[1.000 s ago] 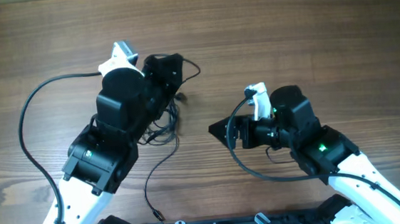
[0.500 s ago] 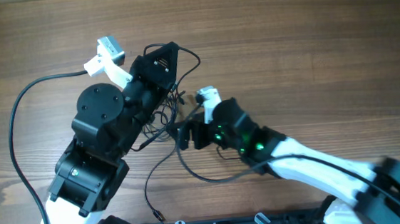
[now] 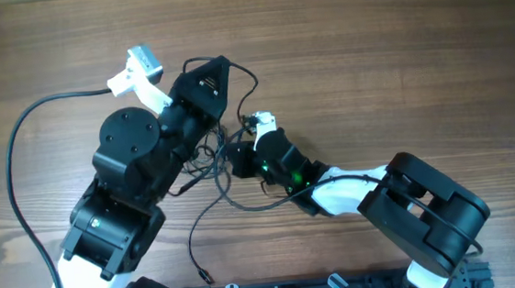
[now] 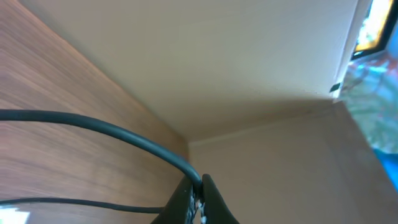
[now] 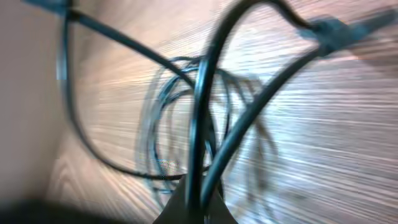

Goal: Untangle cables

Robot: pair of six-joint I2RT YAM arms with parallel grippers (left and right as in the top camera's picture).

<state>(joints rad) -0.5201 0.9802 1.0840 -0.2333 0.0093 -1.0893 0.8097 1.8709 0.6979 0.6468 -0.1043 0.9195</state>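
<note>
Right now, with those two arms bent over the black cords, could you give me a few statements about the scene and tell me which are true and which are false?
1. The table has a wood-grain top. True.
2. Both grippers stand wide open. False: the left gripper and the right gripper are each shut on a strand of the cables.
3. The cables lie straight, side by side. False: they form a tangled bunch between the two arms.
4. One loose cord end trails out of the bunch toward the robot's side of the table. True.
</note>
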